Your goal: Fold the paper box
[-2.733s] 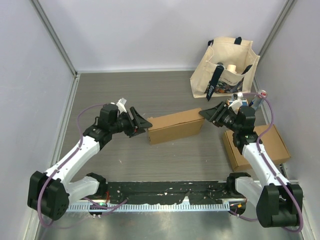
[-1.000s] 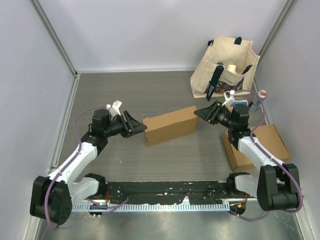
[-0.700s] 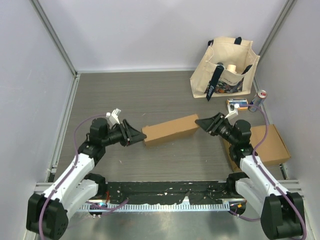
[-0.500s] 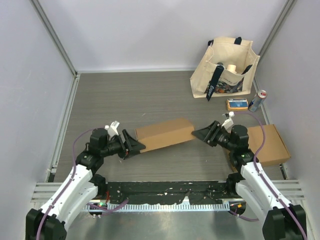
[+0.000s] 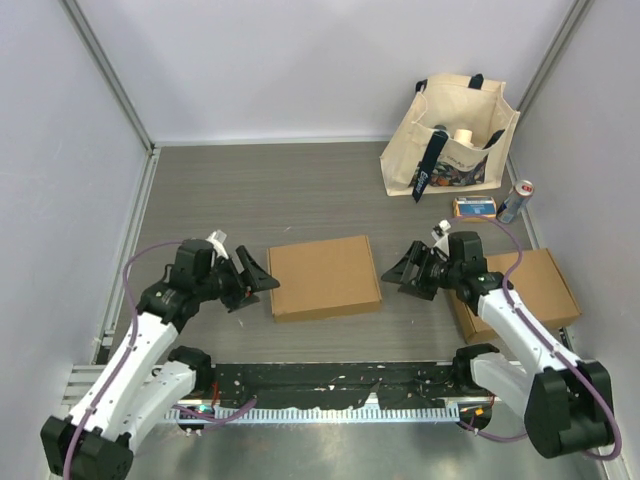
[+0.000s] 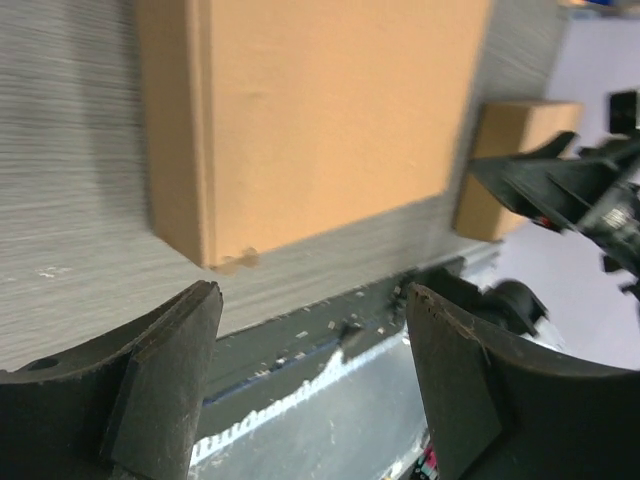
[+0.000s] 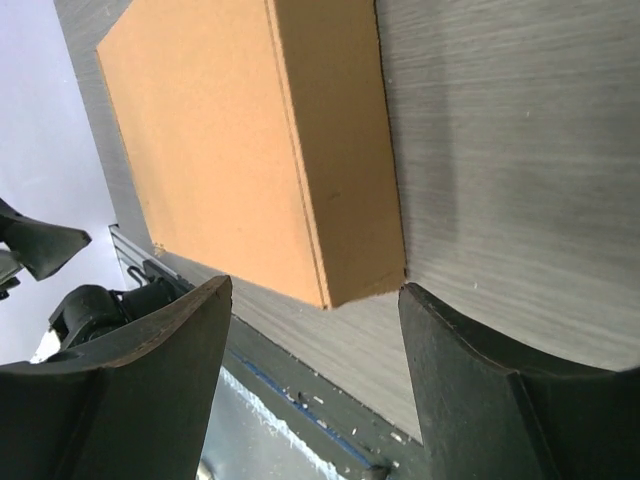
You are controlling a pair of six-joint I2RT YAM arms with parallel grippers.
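Two grippers, one box, no contact. Rests flat and shut at mid-table: a brown cardboard paper box (image 5: 324, 277), broad face up on the grey wood-grain tabletop (image 5: 250, 190), just beyond the black rail (image 5: 340, 378) at the near edge. Looks set square between the arms so that either can reach a short end. Points at the left end from just beside it with the left gripper (image 5: 262, 280), spread wide and empty. Shows, from the left wrist, the box (image 6: 330, 110) beyond both dark fingers (image 6: 160, 370), touching neither. Mirrors that on the other side with the right gripper (image 5: 398, 270), likewise wide open and holding nothing, close to the right end yet apart from it. Frames, from the right wrist, the box (image 7: 210, 150) with its side wall and near corner above the fingers (image 7: 130, 370), bare table in the gap. Reads as both arms moving beside a box that seems closed up, with folding probably near its end, though no loose flap can be confirmed or ruled out from these angles. Leaves untouched, off to the right, a second flat brown cardboard box (image 5: 545, 285), a cream canvas tote bag (image 5: 450, 130), a small orange packet (image 5: 474, 207) and a drink can (image 5: 516, 200).
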